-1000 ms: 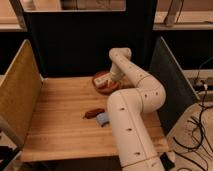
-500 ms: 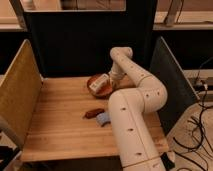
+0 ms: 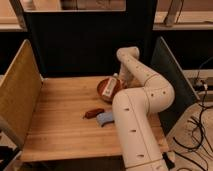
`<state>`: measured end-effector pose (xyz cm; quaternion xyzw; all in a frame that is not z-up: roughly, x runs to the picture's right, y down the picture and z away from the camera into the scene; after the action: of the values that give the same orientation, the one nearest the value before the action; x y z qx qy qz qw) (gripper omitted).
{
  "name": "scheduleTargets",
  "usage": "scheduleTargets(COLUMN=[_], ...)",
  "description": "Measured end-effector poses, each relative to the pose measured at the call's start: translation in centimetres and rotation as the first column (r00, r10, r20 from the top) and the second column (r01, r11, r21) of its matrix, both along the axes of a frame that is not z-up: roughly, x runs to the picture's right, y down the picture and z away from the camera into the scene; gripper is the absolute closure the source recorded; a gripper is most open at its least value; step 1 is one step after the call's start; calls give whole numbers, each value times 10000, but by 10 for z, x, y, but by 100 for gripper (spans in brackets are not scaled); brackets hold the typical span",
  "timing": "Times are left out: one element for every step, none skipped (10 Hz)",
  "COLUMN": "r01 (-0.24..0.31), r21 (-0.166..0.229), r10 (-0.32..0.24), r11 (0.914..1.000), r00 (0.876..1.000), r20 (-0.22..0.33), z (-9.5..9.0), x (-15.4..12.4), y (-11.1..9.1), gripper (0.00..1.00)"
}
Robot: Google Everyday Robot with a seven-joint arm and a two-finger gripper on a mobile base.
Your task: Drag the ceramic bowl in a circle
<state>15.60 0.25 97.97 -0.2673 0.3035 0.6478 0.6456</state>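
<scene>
Toward the back right of the wooden bench [image 3: 60, 127] the ceramic bowl [image 3: 105, 90] is found, close against the white arm [image 3: 137, 117] and seemingly tipped, so that its glossy reddish-brown inside is turned toward the left. The claw [image 3: 114, 83] is placed at the bowl's right rim, and its jaws have been brought together. A second ago they were partly apart, so the rim is judged to have been clamped just now, although the contact itself is largely hidden by the wrist. The bowl is also seen a little nearer the front of the bench than it was a second ago, which suggests that it has been seized and already nudged. For the task this means that the grasp is probably made and that the circular drag is at its very start, with almost the whole loop yet to be traced. A small dark red-brown elongated piece [image 3: 93, 113] and a blue-grey object [image 3: 104, 118] lie just in front of the bowl. A wide circle could be expected to sweep into them, so the path will need to be kept tight or led behind them. The bench is closed in by a tan side panel [image 3: 17, 97] on the left and a dark one [image 3: 172, 70] on the right.
</scene>
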Motion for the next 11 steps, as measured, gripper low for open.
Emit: scheduleTargets(r01=[79,219,292,370,426,516,621,741,924,1151,1338], r21=[31,149,223,363,488,645,732,754,727,588,502], r10=[-78,-216,-287,-369,-437,-559,-698,-844,-1047,-1255,-1423], r11=[10000,9996,9993,9987,9979,9966,9954,9944,9931,9916,9897], r00=[9999,9995,9993,9993,9988,9963,9918,9859,9763,9663,9565], r20=[-128,-224,-220,-28,223,656,1072,1444,1894,2248,2548], z=[2,6,10,13,16,17,16,14,8,1,-6], x=[2,1,-3,-14,-29,-50,-70,-85,-101,-110,-118], y=[-2,-8,-12,-18,-23,-31,-37,-40,-43,-43,-43], gripper=[100,100,100,100,100,100,100,100,100,100,100])
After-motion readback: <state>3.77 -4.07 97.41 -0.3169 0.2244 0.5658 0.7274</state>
